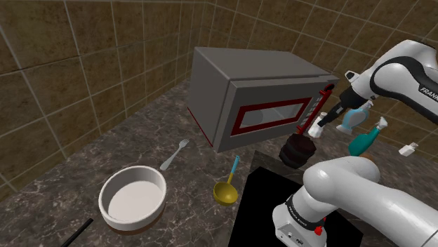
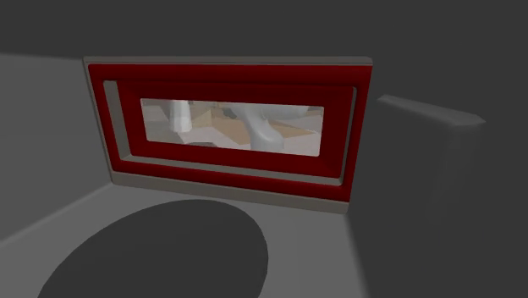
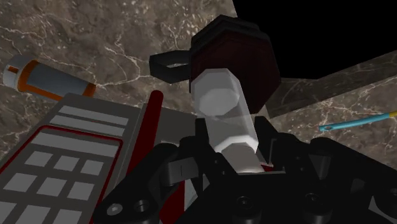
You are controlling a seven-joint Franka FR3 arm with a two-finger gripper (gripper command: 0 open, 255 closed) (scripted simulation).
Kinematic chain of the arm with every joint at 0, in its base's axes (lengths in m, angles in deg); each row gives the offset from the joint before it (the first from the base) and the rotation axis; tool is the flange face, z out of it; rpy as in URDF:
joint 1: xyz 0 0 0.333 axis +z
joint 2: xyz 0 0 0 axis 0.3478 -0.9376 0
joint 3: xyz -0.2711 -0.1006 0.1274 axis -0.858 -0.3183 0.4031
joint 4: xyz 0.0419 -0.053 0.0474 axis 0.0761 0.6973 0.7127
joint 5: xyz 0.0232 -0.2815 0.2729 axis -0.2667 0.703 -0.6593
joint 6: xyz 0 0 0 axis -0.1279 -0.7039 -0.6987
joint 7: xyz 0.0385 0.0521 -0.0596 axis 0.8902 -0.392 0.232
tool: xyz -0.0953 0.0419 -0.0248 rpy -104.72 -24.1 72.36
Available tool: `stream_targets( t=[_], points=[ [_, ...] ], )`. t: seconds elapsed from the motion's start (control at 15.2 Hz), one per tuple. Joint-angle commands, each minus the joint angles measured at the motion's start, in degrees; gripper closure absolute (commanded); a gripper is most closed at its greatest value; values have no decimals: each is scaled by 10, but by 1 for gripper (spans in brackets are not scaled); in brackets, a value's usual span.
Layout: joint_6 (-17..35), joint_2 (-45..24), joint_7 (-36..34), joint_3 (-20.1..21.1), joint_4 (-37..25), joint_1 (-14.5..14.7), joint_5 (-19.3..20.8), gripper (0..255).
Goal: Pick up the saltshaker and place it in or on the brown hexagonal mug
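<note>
My gripper point(image 1: 326, 118) hangs beside the microwave's front corner, shut on the saltshaker point(image 1: 317, 129), a small white piece below the fingers. In the wrist view the saltshaker point(image 3: 226, 118) is a pale hexagonal shaker with a clear body, clasped in my gripper point(image 3: 235, 151). Its base points at the dark brown hexagonal mug point(image 3: 236, 60) just beyond it. The mug point(image 1: 298, 151) stands on the marble counter, a little below the shaker and apart from it, its handle toward the microwave.
The grey microwave point(image 1: 246, 95) with a red-framed door stands close to the gripper. A teal spray bottle point(image 1: 365, 139), white bowl point(image 1: 133, 198), fork point(image 1: 174, 156) and yellow ladle point(image 1: 226, 191) lie around. An orange-and-white bottle point(image 3: 44, 77) lies past the microwave's keypad.
</note>
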Motion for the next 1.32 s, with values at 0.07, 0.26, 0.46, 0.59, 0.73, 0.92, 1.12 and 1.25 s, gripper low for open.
stream_targets(
  t=[0.07, 0.26, 0.46, 0.59, 0.73, 0.92, 1.12, 1.25],
  points=[
    [18, 6, 2, -11, 24, -7, 11, 255],
    [35, 11, 4, -23, 48, -15, 22, 255],
    [53, 15, 7, -36, 71, -23, 34, 255],
    [59, 16, 7, -40, 78, -26, 38, 255],
    [59, 16, 8, -39, 78, -26, 38, 255],
    [59, 16, 8, -39, 78, -26, 38, 255],
    [59, 16, 7, -39, 78, -26, 38, 0],
    [59, 17, 8, -40, 79, -27, 38, 0]
  ],
)
